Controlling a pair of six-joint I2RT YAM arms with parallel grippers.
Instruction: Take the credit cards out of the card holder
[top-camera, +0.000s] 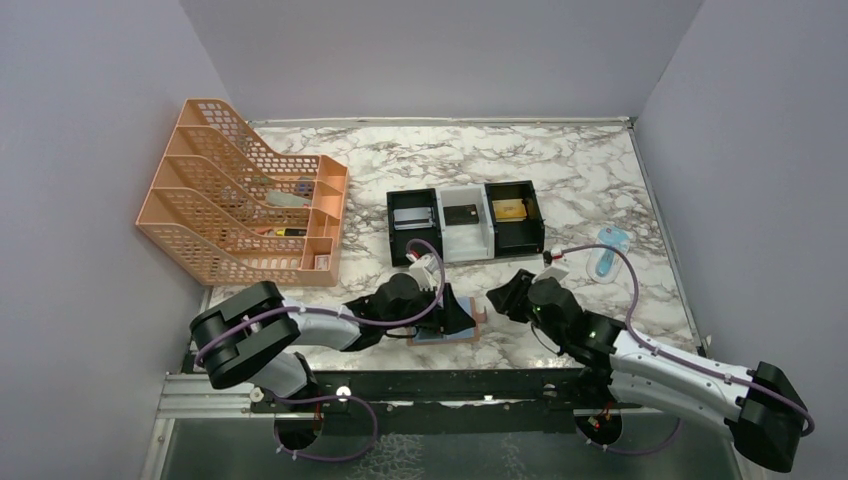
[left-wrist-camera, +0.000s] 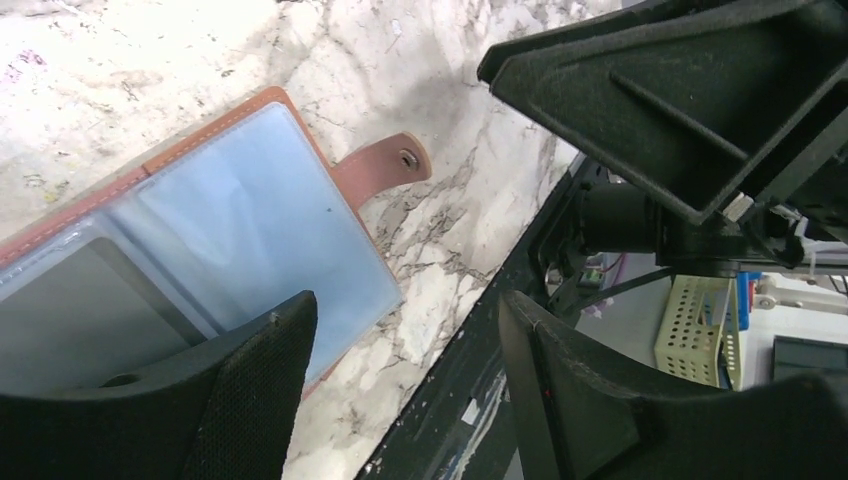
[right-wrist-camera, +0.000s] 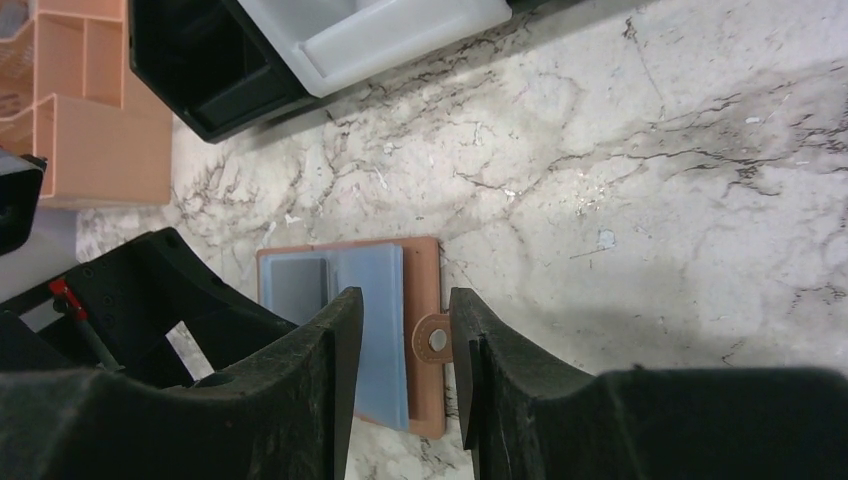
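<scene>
Two wrist views show card holder (right-wrist-camera: 375, 300) lying open, overhead half hidden, both jaws apart, empty

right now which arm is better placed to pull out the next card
Left, probably: the left end effector hangs open over the clear sleeves of the card holder, one finger by the grey card. The right end effector is lined up on the snap tab at the edge.

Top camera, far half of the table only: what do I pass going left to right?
orange mesh plastic file rack → black-and-white three-compartment plastic tray → small light-blue plastic item, too small to identify.
</scene>
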